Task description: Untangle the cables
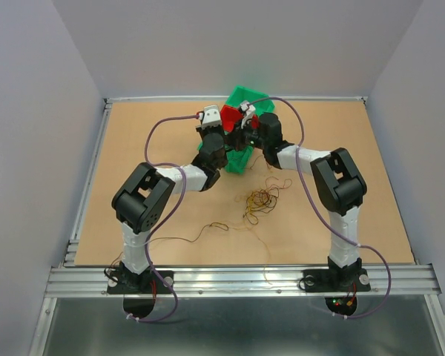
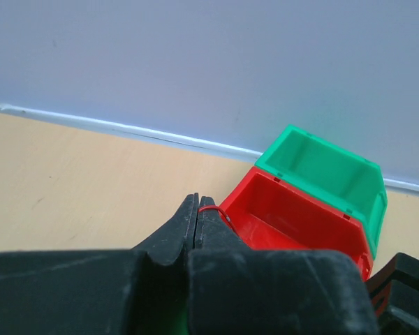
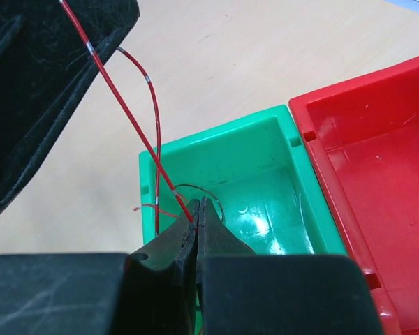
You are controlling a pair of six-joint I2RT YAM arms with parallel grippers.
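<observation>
A knotted clump of thin brown, orange and yellowish cables (image 1: 259,199) lies on the table between the arms, with loose strands (image 1: 208,230) trailing to the near left. Both grippers meet over the bins at the back. My left gripper (image 2: 197,204) is shut on a thin red wire (image 2: 220,211) beside the red bin (image 2: 293,223). My right gripper (image 3: 196,209) is shut on the same red wire (image 3: 126,105), which runs taut up to the left gripper's fingers (image 3: 49,91), above a green bin (image 3: 223,160).
The red bin (image 3: 377,139) and green bins (image 1: 248,96) stand together at the back centre. A thin dark wire (image 3: 195,188) lies in the green bin. The back wall (image 2: 209,63) is close behind. Thick purple cables (image 1: 159,133) loop off both arms.
</observation>
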